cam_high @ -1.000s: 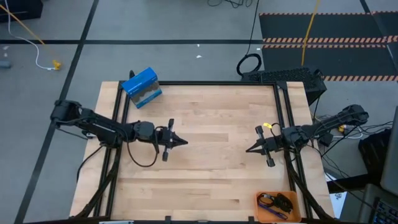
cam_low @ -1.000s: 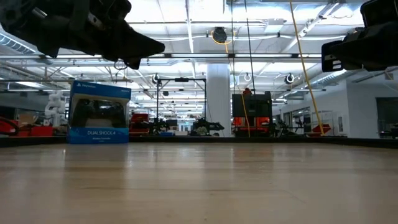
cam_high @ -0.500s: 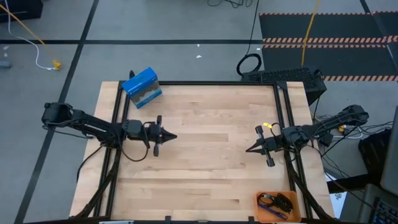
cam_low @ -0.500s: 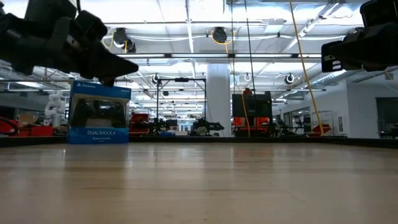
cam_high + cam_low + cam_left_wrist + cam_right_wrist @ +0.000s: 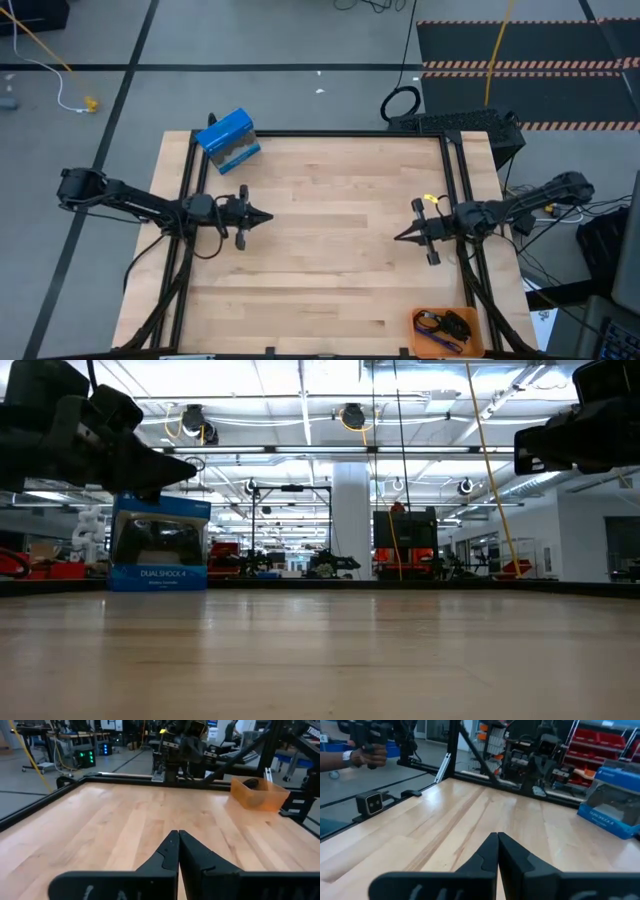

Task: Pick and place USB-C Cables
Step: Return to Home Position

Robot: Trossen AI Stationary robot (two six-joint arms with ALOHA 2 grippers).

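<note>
The USB-C cables lie in an orange bin [image 5: 447,331] at the table's near right corner: a purple-blue bundle [image 5: 431,325] and black coils [image 5: 459,324]. In the left wrist view only a dark lump shows over the wall of the orange bin [image 5: 260,794]. My left gripper [image 5: 268,216] [image 5: 178,833] hovers shut over the left half of the table, pointing right, holding nothing. My right gripper [image 5: 397,238] [image 5: 497,835] hovers shut over the right half, pointing left, also with nothing in it. Both sit well above the wood in the low view: left gripper [image 5: 192,461], right gripper [image 5: 520,450].
A blue controller box [image 5: 228,140] [image 5: 160,541] stands at the far left corner. A black frame rail [image 5: 320,133] runs round the table. A black cable hoop [image 5: 400,103] lies on the floor beyond the far edge. A person's hand [image 5: 367,755] shows off the table.
My left gripper has drawn back toward the table's left edge and a little toward the far edge, sinking somewhat in the low view, and has stayed shut. The right arm has kept still.
</note>
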